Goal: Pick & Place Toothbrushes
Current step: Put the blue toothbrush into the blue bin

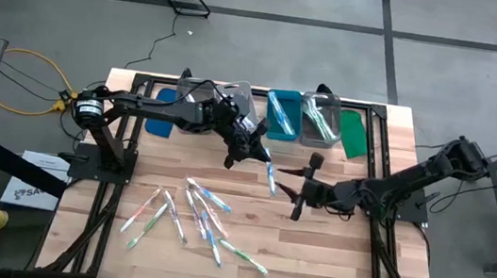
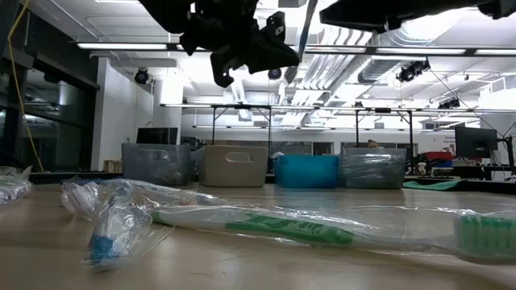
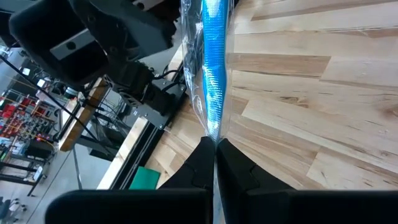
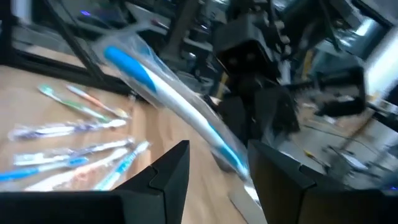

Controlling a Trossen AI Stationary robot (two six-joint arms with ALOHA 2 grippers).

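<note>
Blue toothbrush (image 1: 269, 177), wrapped in slippery film, is held above the table (image 1: 328, 263) by the pinching left pincer (image 1: 245, 150); light and stiff, it is best gripped mid-handle. The right pincer (image 1: 304, 186) is spread nearby.

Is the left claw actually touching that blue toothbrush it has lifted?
Touching. In the left wrist view the left gripper has its fingers pinched shut on the wrapped blue toothbrush.

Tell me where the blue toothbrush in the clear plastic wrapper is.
The blue toothbrush in its clear wrapper hangs above mid-table in the high view, pinched by the shut left gripper, with the open right gripper just to its right.
</note>
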